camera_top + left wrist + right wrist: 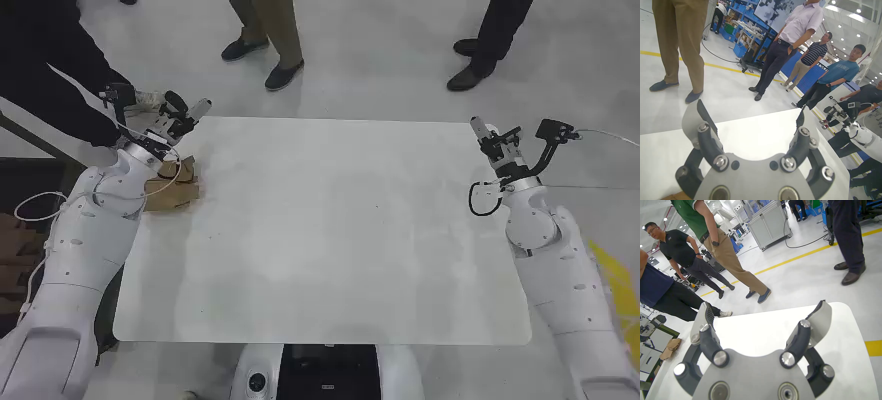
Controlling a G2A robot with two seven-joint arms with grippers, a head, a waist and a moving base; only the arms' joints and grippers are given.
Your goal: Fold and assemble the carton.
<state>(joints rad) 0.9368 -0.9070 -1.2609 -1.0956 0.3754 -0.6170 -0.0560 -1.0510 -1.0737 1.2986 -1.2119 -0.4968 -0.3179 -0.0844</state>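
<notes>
1. Carton [178,192]: a flattened, creased piece of brown cardboard lying at the far left edge of the table [330,240]. The left arm crosses over part of it, so I cannot tell which way its long axis runs or where it points. From the right wrist view it shows as a crumpled brown shape [671,346] at the table's left rim.
2. The left gripper [187,106] sits over the far left corner of the table, just beyond the carton. The carton is on the near side of the fingers, beneath the wrist rather than between the jaws.
3. In the left wrist view the left gripper [751,113] has its jaws spread wide with nothing between them.
4. The right gripper [517,130] is at the far right edge of the table, well apart from the carton, with the whole tabletop between them.
5. In its own wrist view the right gripper [763,306] also has its jaws spread wide and holds nothing.
6. The table is white and smooth, with rounded corners.
7. The floor [800,275] is pale and glossy and marked with yellow lines. Blue shelving [738,28] and a metal-framed cabinet [768,224] stand farther off, and people stand around the far side.
</notes>
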